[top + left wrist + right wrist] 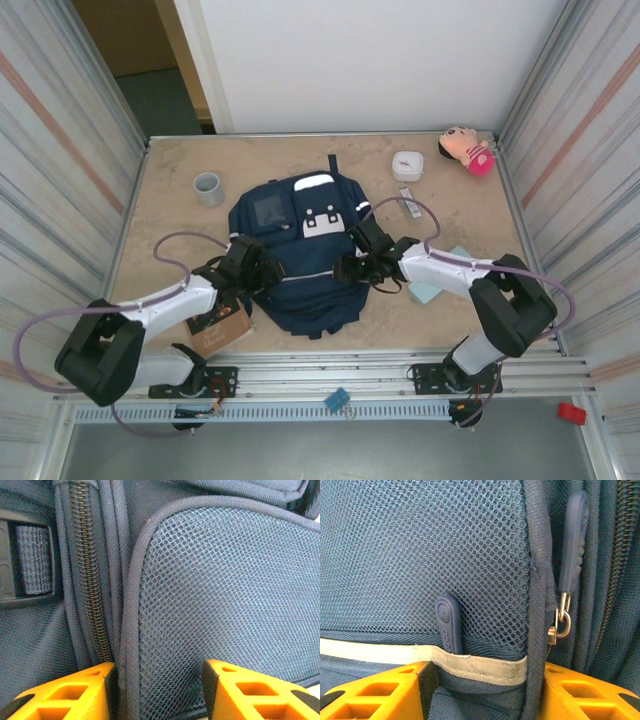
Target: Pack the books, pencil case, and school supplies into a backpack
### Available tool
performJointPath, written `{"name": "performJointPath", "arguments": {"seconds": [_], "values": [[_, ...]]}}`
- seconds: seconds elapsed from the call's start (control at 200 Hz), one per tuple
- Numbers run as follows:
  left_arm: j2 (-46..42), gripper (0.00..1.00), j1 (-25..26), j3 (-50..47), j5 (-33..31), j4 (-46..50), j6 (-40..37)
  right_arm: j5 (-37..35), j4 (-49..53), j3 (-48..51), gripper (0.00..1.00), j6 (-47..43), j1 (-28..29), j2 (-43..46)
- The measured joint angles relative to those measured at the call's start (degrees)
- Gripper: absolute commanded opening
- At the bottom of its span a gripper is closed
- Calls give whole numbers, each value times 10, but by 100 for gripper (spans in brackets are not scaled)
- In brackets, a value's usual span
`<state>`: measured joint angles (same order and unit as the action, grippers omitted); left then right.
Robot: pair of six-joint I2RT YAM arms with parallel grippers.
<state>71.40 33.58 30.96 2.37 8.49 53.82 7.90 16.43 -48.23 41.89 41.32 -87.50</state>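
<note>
**Packing at its outset.** The backpack (pixel 300 290) lies flat at mid-table, and its zip (pixel 90 580) looks closed. The left gripper (pixel 157 675) releases a seam fold on the bag's left flank. The right gripper (pixel 482 675) releases the white-trimmed pocket edge on its right flank. The book (pixel 225 330), the pencil case (pixel 426 293) and a narrow bar (pixel 408 199) lie on the table outside the bag. Judged from this, nothing is packed; opening and loading are both left to do.
</note>
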Motion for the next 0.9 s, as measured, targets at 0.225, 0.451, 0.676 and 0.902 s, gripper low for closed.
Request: {"name": "performJointPath", "arguments": {"seconds": [0.225, 0.451, 0.676, 0.902], "values": [[-94, 62, 14, 38, -10, 97, -41, -8, 30, 14, 61, 11, 2, 120], [-165, 64, 14, 116, -15, 100, -201, 18, 42, 14, 64, 7, -86, 266], [-93, 63, 25, 182, 67, 96, -459, 83, 41, 47, 63, -1, -187, 326], [68, 72, 106, 272, 103, 139, -703, 119, 24, 94, 63, -3, -204, 326]]}}
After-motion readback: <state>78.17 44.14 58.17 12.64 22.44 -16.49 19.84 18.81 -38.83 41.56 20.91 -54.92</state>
